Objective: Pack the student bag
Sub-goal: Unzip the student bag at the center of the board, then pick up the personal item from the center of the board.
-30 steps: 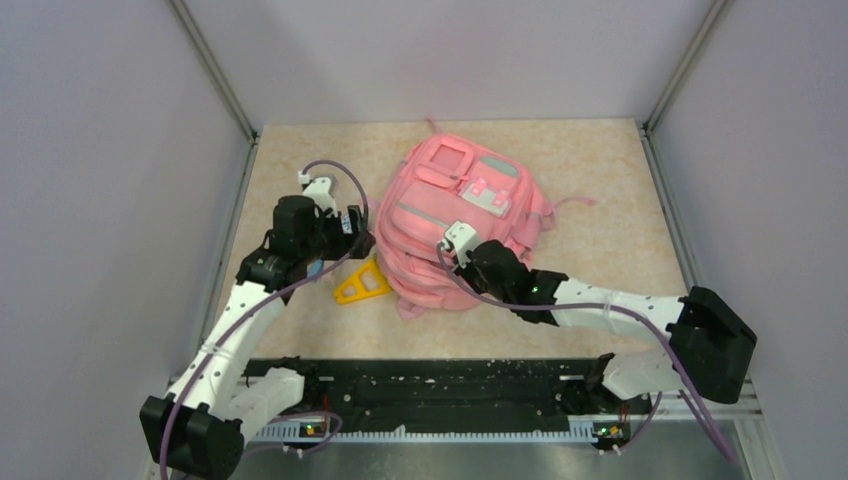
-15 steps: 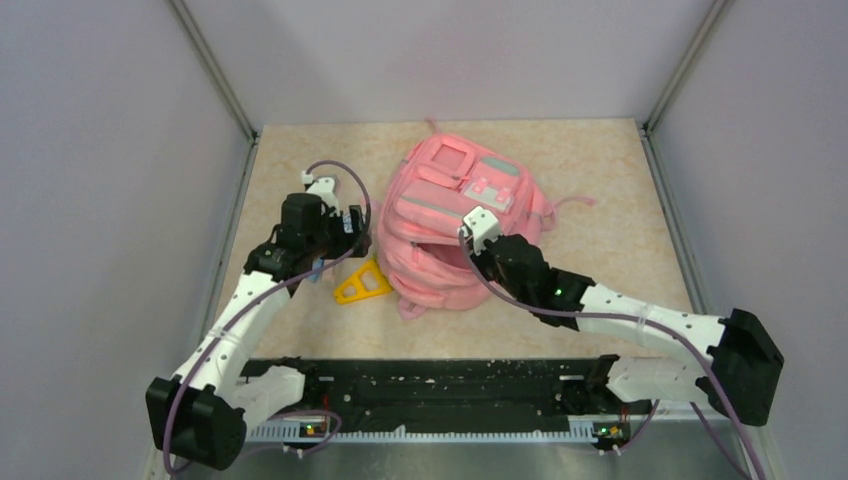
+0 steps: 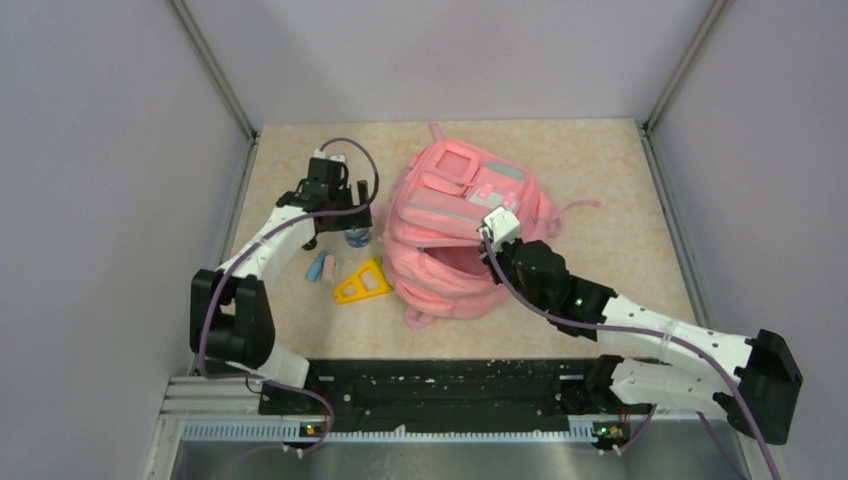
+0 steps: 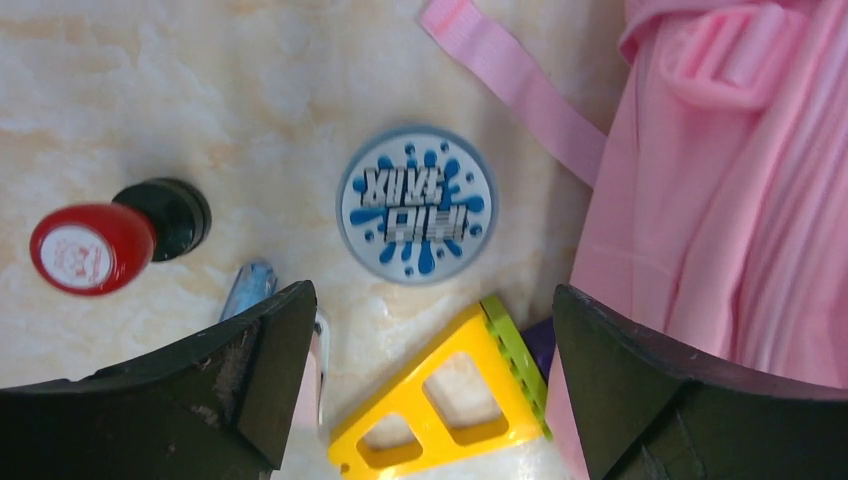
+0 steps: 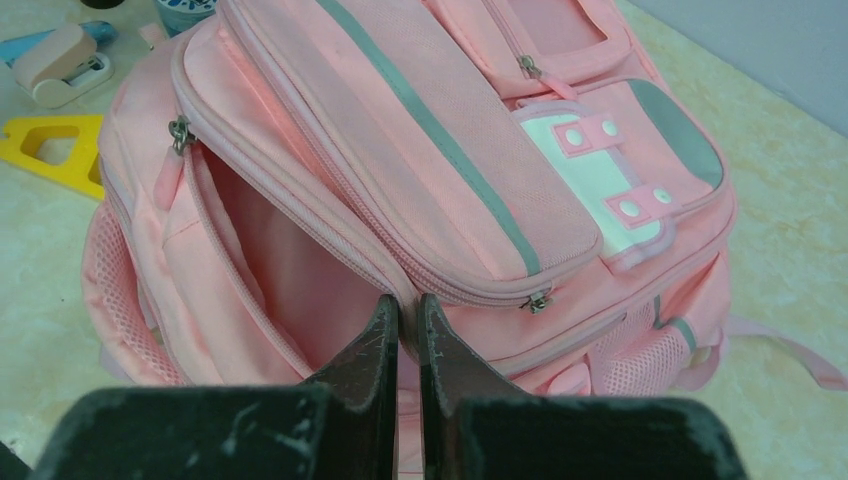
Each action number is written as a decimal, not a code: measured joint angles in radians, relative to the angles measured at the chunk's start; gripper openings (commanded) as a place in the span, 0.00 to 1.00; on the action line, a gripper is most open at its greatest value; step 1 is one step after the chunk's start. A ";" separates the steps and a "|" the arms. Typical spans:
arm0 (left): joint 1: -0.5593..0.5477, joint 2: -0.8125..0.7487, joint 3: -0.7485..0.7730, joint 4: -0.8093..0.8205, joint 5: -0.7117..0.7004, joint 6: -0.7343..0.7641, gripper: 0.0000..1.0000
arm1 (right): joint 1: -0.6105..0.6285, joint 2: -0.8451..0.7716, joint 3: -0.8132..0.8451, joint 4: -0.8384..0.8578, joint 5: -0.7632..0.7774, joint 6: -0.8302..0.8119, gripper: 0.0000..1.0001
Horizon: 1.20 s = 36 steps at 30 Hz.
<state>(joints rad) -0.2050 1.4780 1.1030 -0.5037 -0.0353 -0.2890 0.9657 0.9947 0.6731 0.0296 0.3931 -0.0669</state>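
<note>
Left wrist, left gripper [image 4: 432, 300] spread over blue-splat tub [image 4: 416, 203], yellow triangle [image 4: 420, 400] beside student bag [image 4: 720, 200], right gripper [image 5: 408, 310] pinching bag flap.

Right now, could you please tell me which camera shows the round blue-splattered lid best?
The left wrist view: the blue-splattered lid lies whole and large, face-on, beyond the open left gripper. The top external view shows it tiny beside that gripper; the right wrist view catches only its edge.

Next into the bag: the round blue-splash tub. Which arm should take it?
Left. Its open left tool hovers over the tub; the right tool is shut on the student bag rim, holding the mouth open.
</note>
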 measured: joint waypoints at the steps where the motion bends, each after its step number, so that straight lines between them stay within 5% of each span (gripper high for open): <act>1: 0.002 0.031 0.019 0.000 -0.005 0.000 0.93 | 0.000 -0.003 -0.005 0.002 -0.003 0.002 0.00; 13: 0.025 0.280 0.163 -0.032 -0.060 0.005 0.96 | 0.000 -0.027 -0.045 0.033 -0.034 0.019 0.00; 16: 0.026 0.302 0.171 -0.031 -0.061 0.009 0.83 | 0.000 -0.027 -0.045 0.035 -0.039 0.031 0.00; 22: 0.027 0.322 0.175 -0.030 -0.030 0.026 0.24 | 0.000 -0.027 -0.045 0.037 -0.043 0.045 0.00; 30: 0.027 0.284 0.147 -0.026 0.032 0.022 0.16 | 0.000 -0.027 -0.045 0.037 -0.042 0.048 0.00; 36: -0.067 -0.049 0.003 0.007 0.048 0.063 0.15 | 0.000 -0.027 -0.045 0.029 -0.035 0.061 0.00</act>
<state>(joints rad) -0.2718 1.4288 1.1061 -0.4965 0.0128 -0.2264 0.9657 0.9676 0.6281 0.0586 0.3576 -0.0059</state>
